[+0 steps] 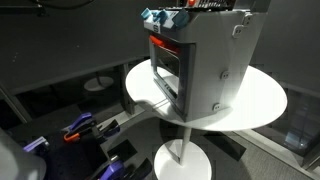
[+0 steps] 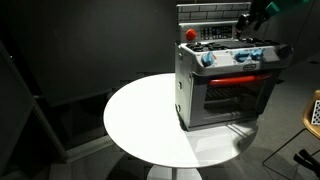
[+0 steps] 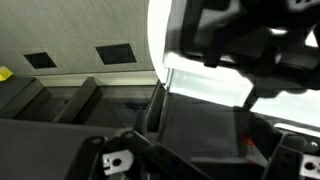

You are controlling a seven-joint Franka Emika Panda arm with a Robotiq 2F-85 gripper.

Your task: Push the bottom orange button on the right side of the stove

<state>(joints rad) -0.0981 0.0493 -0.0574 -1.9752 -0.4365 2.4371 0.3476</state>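
Note:
The stove (image 2: 225,85) is a small silver-grey box with a dark-framed oven door, a red-orange strip (image 2: 236,76) above it and blue knobs (image 2: 208,58) on top. It stands on the round white table (image 2: 140,120) and shows in both exterior views (image 1: 200,65). My gripper (image 2: 252,17) hovers above the stove's back right corner, apart from it. In the wrist view the dark fingers (image 3: 250,50) run along the bottom below a dark panel (image 3: 195,125) with a small orange spot (image 3: 248,141). The jaws are too dark to read. The orange buttons do not show clearly.
The white table (image 1: 265,100) stands on a single pedestal with a round foot (image 1: 180,160). Purple and dark equipment (image 1: 80,130) lies on the floor beside it. A red knob (image 2: 190,34) sits on the stove's top left. Dark walls surround the scene.

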